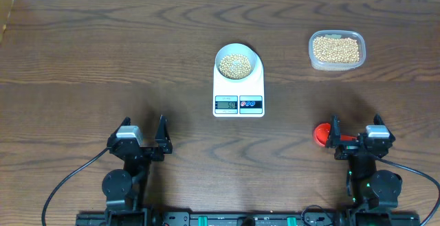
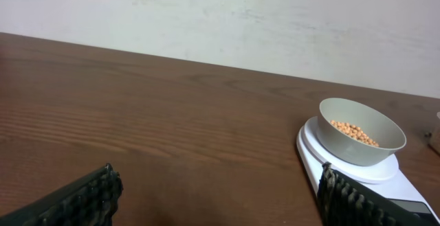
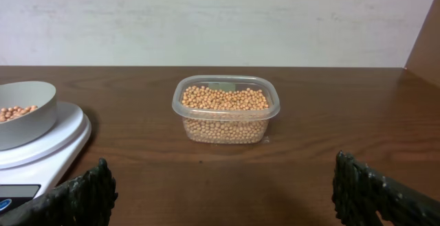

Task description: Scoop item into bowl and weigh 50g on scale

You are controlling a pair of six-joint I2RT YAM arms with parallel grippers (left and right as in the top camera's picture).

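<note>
scale (image 1: pixel 238 88) runs front-to-back, display (image 1: pixel 226 104) end nearest.

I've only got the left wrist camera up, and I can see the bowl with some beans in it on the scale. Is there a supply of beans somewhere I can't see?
Observer: Yes. A clear tub full of beans sits on the table to the right of the scale, apart from it.
Operator: Anything there to scoop with?
Observer: A small red object, possibly the scoop, lies just beside the right gripper, whose jaws stand open and empty.
Operator: What does the scale read?
Observer: Overhead, the display shows digits, but they are too small to read.
</note>
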